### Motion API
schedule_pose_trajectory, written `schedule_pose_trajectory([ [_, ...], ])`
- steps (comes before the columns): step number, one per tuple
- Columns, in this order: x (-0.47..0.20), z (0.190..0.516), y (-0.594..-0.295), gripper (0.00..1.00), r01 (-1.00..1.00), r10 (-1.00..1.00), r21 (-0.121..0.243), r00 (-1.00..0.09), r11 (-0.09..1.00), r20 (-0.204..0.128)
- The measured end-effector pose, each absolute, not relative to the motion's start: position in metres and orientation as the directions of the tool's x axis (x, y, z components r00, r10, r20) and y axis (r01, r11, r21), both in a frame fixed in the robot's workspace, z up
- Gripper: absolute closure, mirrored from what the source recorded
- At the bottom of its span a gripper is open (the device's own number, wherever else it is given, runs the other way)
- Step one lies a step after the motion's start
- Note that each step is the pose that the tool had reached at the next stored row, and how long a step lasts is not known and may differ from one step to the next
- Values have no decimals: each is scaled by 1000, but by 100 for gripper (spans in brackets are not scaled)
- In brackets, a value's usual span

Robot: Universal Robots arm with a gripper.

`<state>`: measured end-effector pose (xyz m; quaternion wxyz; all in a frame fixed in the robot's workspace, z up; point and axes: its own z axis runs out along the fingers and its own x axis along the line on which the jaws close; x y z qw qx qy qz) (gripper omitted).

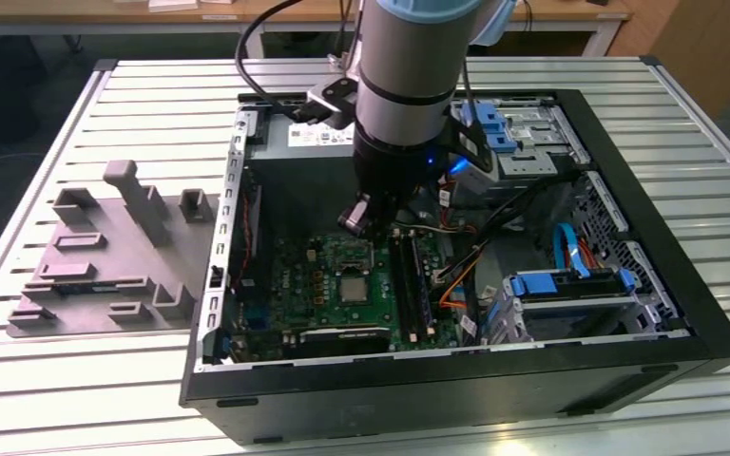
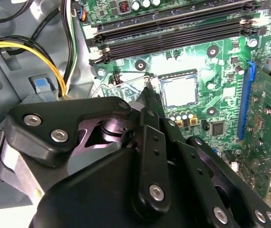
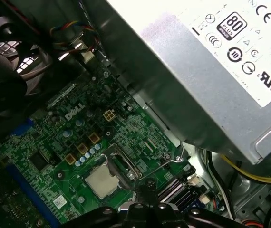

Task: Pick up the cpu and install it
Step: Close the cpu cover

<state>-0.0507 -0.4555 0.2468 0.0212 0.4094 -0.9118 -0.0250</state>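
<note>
Right up against the lens in the second wrist view is my own gripper, black linkages filling the lower half of the frame and the fingers running to a narrow tip at the frame's centre. They look drawn together with nothing between them, the tip just off the socket's edge.

Working down by size: the open computer case lies on its side on the slatted table, which is why I come at everything from above. My arm drops from the top centre of the exterior view into the case. The grey power supply takes the upper right of the first wrist view, so I'm tucked in close beside it. On the exterior view's left sits a grey parts fixture, right beside the case.

The green motherboard lies flat on the case floor, memory slots across the top of the second wrist view.

Smallest now: the cpu, silvery and square, lies flat in its socket at centre right of that frame. I judge it seated. The thin wire socket lever stands raised beside it, so the socket looks not yet locked.
</note>
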Motion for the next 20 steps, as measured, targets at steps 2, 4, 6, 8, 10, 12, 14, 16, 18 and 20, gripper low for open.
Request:
schedule_pose_trajectory([
  [2,-51,247,-456,89,-746,-748,61,-664,664,20],
  [4,-51,247,-456,89,-746,-748,59,-664,664,23],
  [6,-51,247,-457,89,-746,-748,55,-663,664,27],
  [8,-51,246,-457,89,-746,-748,52,-663,664,31],
  [10,-51,246,-457,89,-746,-748,46,-663,664,37],
  [12,-51,246,-458,89,-747,-748,41,-663,664,43],
  [14,-51,246,-458,89,-747,-748,36,-662,664,49],
  [16,-51,246,-459,89,-747,-748,33,-662,664,52],
  [18,-52,246,-460,89,-748,-748,33,-661,663,51],
  [20,-55,245,-462,89,-749,-749,33,-660,662,51],
])
